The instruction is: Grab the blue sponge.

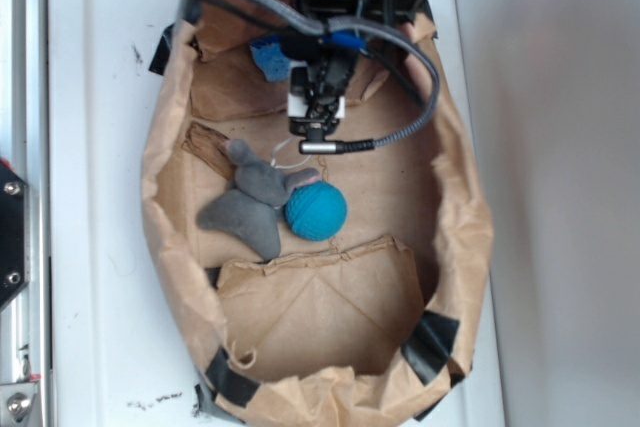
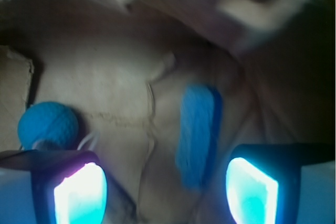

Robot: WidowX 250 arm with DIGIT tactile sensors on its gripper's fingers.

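The sponge (image 1: pixel 268 56) lies at the far end of the paper bag (image 1: pixel 165 197), mostly hidden under the arm, just left of the gripper (image 1: pixel 318 87). From the exterior view I cannot tell how the jaws stand. Nearer the middle of the bag, a grey plush toy (image 1: pixel 252 205) touches a teal ball (image 1: pixel 316 210) on its right.

In the wrist view, the sponge (image 2: pixel 197 135) lies lengthwise on the brown paper, between the two glowing fingers (image 2: pixel 79 195) and closer to the right one. The jaws are spread wide and hold nothing. The ball (image 2: pixel 48 124) sits at the left, just beyond the left finger.
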